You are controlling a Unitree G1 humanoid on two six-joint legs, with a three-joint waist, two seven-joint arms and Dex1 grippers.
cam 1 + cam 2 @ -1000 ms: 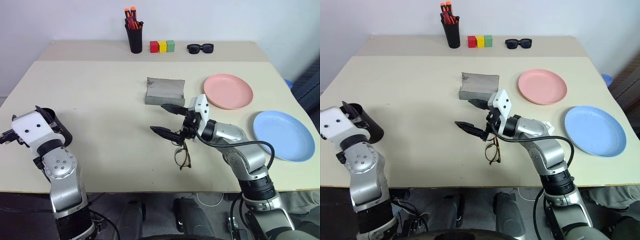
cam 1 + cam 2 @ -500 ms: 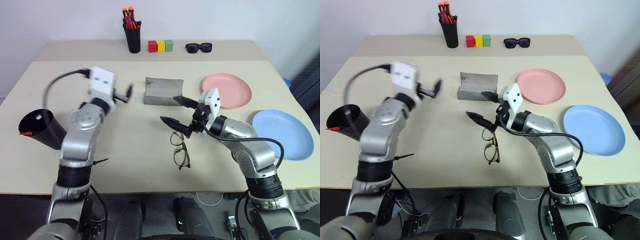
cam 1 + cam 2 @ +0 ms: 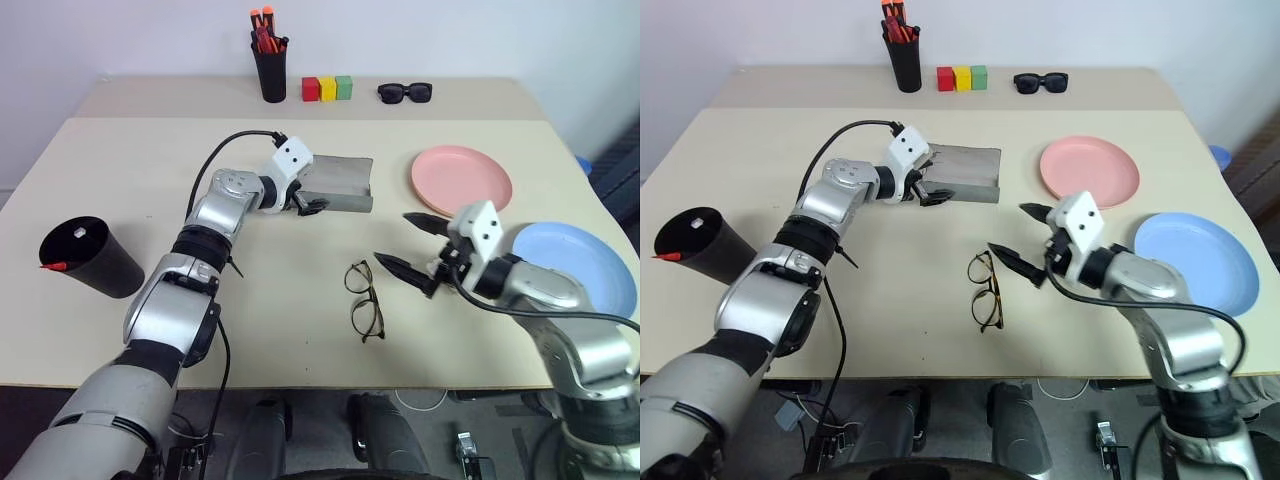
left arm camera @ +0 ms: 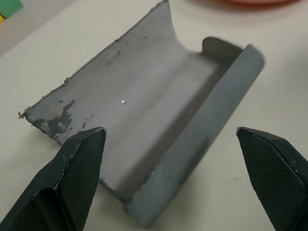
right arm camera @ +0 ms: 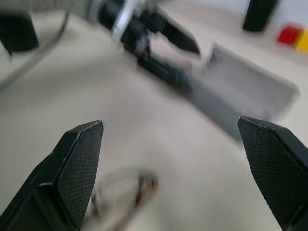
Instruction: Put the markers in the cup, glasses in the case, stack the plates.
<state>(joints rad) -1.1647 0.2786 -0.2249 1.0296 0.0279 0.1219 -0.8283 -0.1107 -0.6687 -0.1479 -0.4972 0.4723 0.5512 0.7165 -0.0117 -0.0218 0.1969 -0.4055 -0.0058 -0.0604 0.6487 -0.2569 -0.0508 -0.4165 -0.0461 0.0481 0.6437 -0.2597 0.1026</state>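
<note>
The grey case [image 3: 340, 183] lies open mid-table with its lid upright. My left gripper [image 3: 308, 197] is at the case's left end, open and empty, and the left wrist view looks into the tray [image 4: 144, 106] between its fingers. The wire-framed glasses [image 3: 364, 300] lie flat in front of the case. Just right of them my right gripper [image 3: 394, 238] hovers open and holds nothing. The black cup [image 3: 88, 255] stands at the far left; a red marker [image 3: 48, 267] pokes over its rim and a white marker's end [image 3: 78, 233] shows inside. On the right lie the pink plate [image 3: 461, 181] and the blue plate [image 3: 575, 272], side by side.
Along the back edge stand a black pen holder [image 3: 268, 72] with orange-red pens, three coloured blocks [image 3: 328, 89] and black sunglasses [image 3: 404, 93]. The blue plate lies close to the table's right edge.
My left arm swung from the cup at the far left across to the case, and its gripper opened. My right gripper drew back to the right, away from the glasses.
</note>
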